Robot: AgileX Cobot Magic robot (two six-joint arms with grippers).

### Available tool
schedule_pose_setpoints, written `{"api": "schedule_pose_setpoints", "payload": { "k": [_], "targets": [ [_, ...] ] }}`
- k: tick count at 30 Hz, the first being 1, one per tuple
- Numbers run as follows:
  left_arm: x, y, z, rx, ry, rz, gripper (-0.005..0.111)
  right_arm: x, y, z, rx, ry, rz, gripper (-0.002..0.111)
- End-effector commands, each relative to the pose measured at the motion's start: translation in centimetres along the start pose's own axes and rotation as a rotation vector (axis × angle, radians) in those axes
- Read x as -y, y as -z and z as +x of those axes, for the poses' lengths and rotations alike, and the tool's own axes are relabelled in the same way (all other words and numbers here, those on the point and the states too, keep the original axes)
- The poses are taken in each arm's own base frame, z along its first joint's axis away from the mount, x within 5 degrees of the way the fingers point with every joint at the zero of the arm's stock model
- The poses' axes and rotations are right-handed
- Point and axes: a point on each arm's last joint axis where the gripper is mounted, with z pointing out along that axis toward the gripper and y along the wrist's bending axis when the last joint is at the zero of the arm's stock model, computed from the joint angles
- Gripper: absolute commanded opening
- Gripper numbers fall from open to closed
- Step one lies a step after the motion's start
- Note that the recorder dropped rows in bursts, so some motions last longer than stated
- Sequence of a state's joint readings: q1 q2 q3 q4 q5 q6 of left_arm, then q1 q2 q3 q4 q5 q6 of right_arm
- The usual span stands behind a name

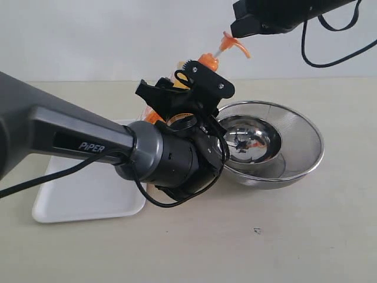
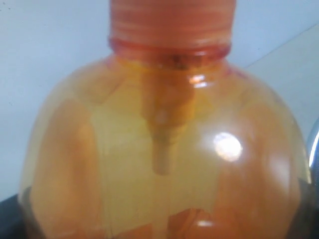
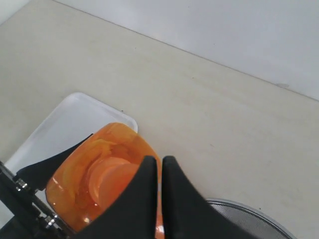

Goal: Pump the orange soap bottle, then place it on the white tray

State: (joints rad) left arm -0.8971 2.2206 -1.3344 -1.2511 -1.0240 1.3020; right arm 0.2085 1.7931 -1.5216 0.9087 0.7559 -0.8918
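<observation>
My left claw (image 1: 182, 88) clamps the tall translucent orange plastic soap bottle (image 1: 207, 60) beside the flat white tray's (image 1: 88, 200) right edge, my right claw (image 3: 158, 167) pinched shut over its pump; I judge it light, slick and squeezable, best held mid-body.

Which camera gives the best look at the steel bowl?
The exterior view: the steel bowl shows almost whole, rim and inside. The right wrist view catches only a piece of its rim; the left wrist view, at most a blurred edge.

Soap bottle (image 1: 207, 61) between tray (image 1: 88, 194) and bowl (image 1: 297, 168)
Tray left, bowl right on the tabletop (image 1: 265, 247); my left claw (image 1: 177, 94) around the soap bottle, right claw (image 1: 234, 29) above; its base, hidden, perhaps overlaps the tray.
</observation>
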Motion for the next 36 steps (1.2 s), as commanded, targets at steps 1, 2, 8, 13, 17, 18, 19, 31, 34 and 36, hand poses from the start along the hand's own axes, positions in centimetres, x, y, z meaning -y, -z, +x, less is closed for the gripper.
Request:
{"api": "schedule_pose_setpoints", "payload": {
  "k": [1,2,8,13,17,18,19,31,34,36],
  "targets": [
    [0.1,0.4,-1.2,0.050,0.026,0.019,0.005,-0.6,0.4,0.1,-0.040,0.059,0.006,0.000],
    [0.1,0.4,-1.2,0.050,0.026,0.019,0.005,-0.7,0.8,-0.3,-0.036,0.065,0.012,0.000],
    [0.1,0.4,-1.2,0.050,0.026,0.019,0.005,-1.1,2.2,-2.0,-0.008,0.081,0.039,0.000],
    [0.1,0.4,-1.2,0.050,0.026,0.019,0.005,-1.2,2.3,-2.3,0.001,0.088,0.045,0.000],
    [0.1,0.4,-1.2,0.050,0.026,0.019,0.005,-1.2,2.3,-2.2,-0.004,0.090,0.044,0.000],
    [0.1,0.4,-1.2,0.050,0.026,0.019,0.005,-1.2,2.3,-2.2,-0.004,0.090,0.044,0.000],
    [0.1,0.4,-1.2,0.050,0.026,0.019,0.005,-1.2,2.3,-2.2,-0.009,0.089,0.041,0.000],
    [0.1,0.4,-1.2,0.050,0.026,0.019,0.005,-1.4,2.3,-1.9,-0.042,0.064,0.012,0.000],
    [0.1,0.4,-1.2,0.050,0.026,0.019,0.005,-1.6,2.3,-1.8,-0.054,0.064,0.000,0.000],
    [0.1,0.4,-1.2,0.050,0.026,0.019,0.005,-1.7,2.3,-1.7,-0.064,0.064,-0.010,0.000]
  ]
}}
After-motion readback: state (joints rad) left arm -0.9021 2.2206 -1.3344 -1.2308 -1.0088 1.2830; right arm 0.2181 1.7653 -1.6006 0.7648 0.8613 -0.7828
